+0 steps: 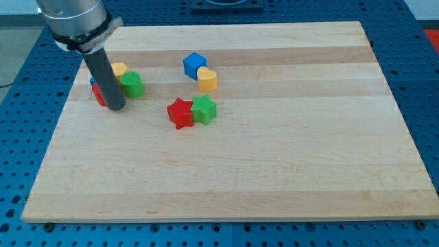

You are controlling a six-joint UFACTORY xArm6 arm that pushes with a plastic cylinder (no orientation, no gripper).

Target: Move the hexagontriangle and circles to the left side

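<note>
My tip [115, 108] rests on the board at the view's left, just in front of a small cluster of blocks. The rod hides most of a red block [99, 94] and a blue block [93, 81] behind it; their shapes cannot be made out. A yellow block [119, 69] and a green round block [131, 84] sit just right of the rod. Near the middle, a blue cube [195, 64] touches a yellow heart block [208, 79]. Below them a red star [180, 113] touches a green star [204, 109].
The wooden board [274, 178] lies on a blue perforated table [14, 137]. The arm's grey wrist [74, 20] hangs over the board's top left corner.
</note>
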